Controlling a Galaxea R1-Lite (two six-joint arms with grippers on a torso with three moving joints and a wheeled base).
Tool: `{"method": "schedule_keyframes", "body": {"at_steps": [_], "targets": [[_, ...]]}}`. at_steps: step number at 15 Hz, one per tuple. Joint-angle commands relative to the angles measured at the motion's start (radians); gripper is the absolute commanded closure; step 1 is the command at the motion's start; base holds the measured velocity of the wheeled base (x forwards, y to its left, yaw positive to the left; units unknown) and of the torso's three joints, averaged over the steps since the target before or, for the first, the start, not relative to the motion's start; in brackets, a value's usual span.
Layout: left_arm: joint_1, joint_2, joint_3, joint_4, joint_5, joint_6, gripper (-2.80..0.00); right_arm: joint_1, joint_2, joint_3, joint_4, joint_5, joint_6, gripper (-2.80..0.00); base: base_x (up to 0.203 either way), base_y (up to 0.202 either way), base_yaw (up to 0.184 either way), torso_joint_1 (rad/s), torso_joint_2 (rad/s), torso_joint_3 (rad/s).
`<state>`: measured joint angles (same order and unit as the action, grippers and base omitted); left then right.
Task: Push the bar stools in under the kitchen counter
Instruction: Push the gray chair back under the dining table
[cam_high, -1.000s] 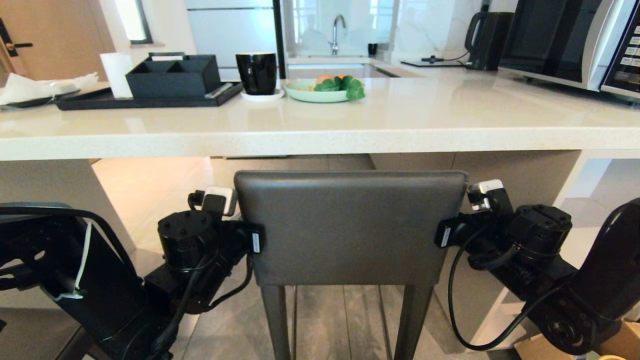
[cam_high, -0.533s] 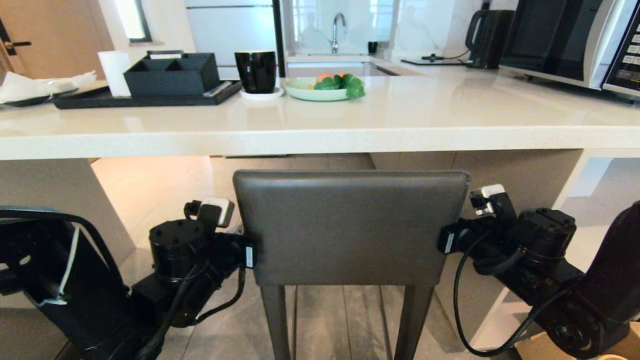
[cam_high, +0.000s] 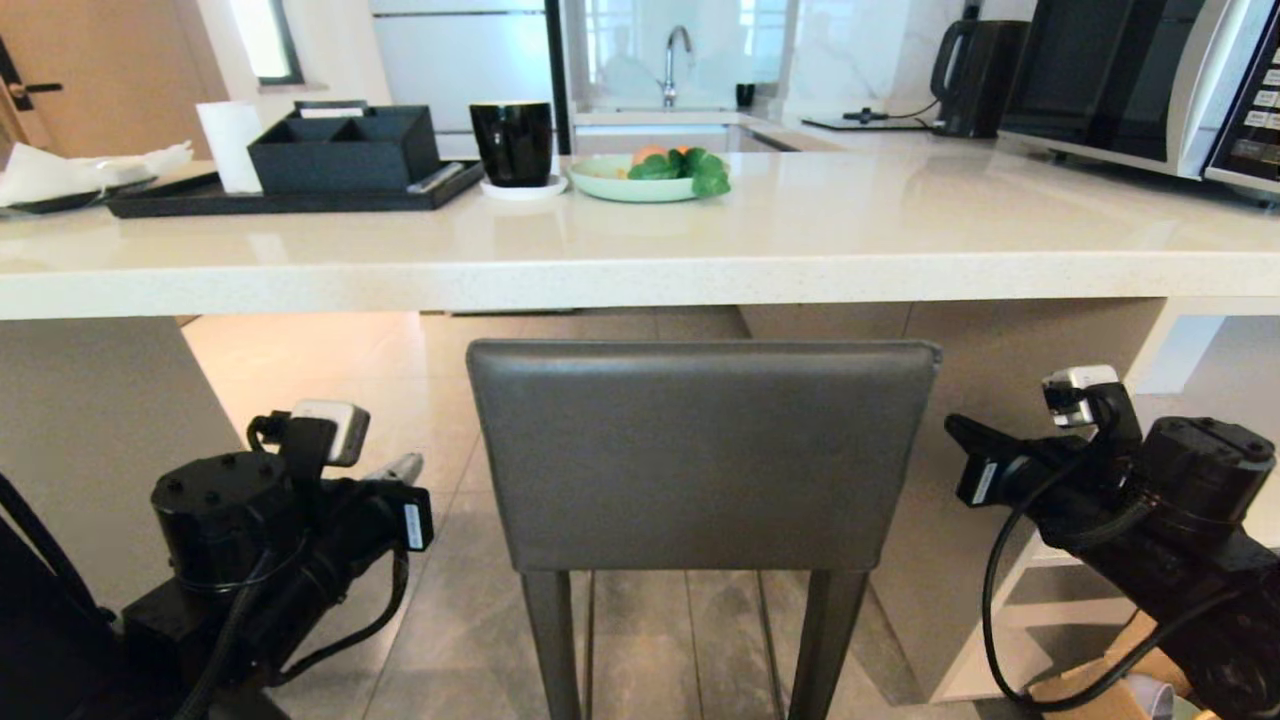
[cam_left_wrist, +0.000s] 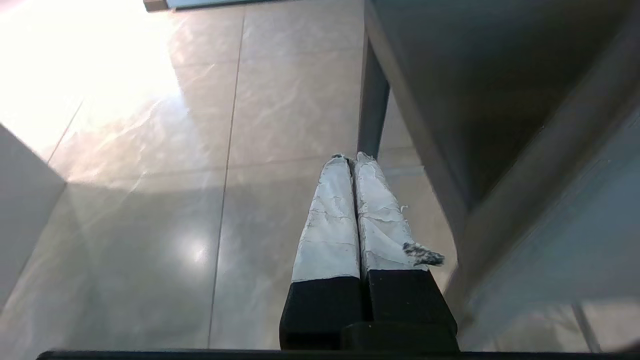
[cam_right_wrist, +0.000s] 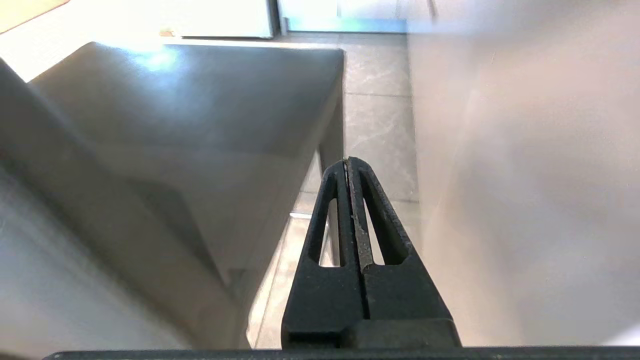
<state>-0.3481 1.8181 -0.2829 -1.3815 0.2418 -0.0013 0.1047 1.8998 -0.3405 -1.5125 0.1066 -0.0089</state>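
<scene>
One bar stool (cam_high: 700, 450) with a dark grey backrest stands in front of me, its seat under the edge of the white speckled kitchen counter (cam_high: 640, 270). My left gripper (cam_high: 405, 466) hangs low to the left of the backrest, apart from it, fingers shut on nothing. In the left wrist view its taped fingertips (cam_left_wrist: 350, 158) point past a stool leg (cam_left_wrist: 372, 100). My right gripper (cam_high: 958, 428) is off the backrest's right edge, also shut and empty. The right wrist view shows its black tips (cam_right_wrist: 348, 161) beside the stool's seat (cam_right_wrist: 200, 100).
On the counter sit a black tray (cam_high: 290, 200) with an organiser, a black cup (cam_high: 514, 145), a green plate of vegetables (cam_high: 645, 178), a kettle (cam_high: 975, 80) and a microwave (cam_high: 1140, 85). The counter's slab leg (cam_high: 90, 420) stands left; a grey panel (cam_high: 1040, 360) stands right. A cardboard box (cam_high: 1100, 695) lies bottom right.
Both grippers have come away from the sides of the backrest, drawing outward. The stool has stayed where it was.
</scene>
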Motion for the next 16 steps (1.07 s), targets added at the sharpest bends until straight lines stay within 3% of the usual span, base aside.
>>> {"method": "schedule_keyframes", "body": {"at_steps": [1, 3, 6, 8, 12, 16], "targets": [[-0.004, -0.079, 0.065, -0.01, 0.023, -0.004, 0.0, 0.001, -0.088, 0.073, -0.009, -0.003, -0.001, 0.0, 0.0, 0.0, 0.0, 0.0, 0.0, 0.0], [-0.031, -0.164, 0.097, -0.007, 0.066, -0.011, 0.0, 0.003, -0.159, 0.141, -0.008, -0.014, 0.0, 0.0, 0.0, 0.0, 0.0, 0.0, 0.0, 0.0], [-0.186, -0.265, 0.11, -0.001, 0.218, 0.001, 0.0, 0.01, -0.278, 0.219, -0.005, -0.041, -0.001, 0.0, 0.0, 0.0, 0.0, 0.0, 0.0, 0.0], [-0.223, -0.362, 0.139, 0.0, 0.301, 0.024, 0.0, 0.013, -0.372, 0.304, -0.003, -0.05, -0.002, 0.0, 0.0, 0.0, 0.0, 0.0, 0.0, 0.0], [-0.011, -0.477, 0.138, 0.005, 0.331, 0.077, 0.0, 0.013, -0.572, 0.34, 0.109, -0.124, -0.015, 0.0, 0.0, 0.0, 0.0, 0.0, 0.0, 0.0], [0.211, -0.603, 0.105, 0.004, 0.317, 0.12, 0.0, 0.01, -0.705, 0.342, 0.174, -0.144, -0.051, 0.0, 0.0, 0.0, 0.0, 0.0, 0.0, 0.0]]}}
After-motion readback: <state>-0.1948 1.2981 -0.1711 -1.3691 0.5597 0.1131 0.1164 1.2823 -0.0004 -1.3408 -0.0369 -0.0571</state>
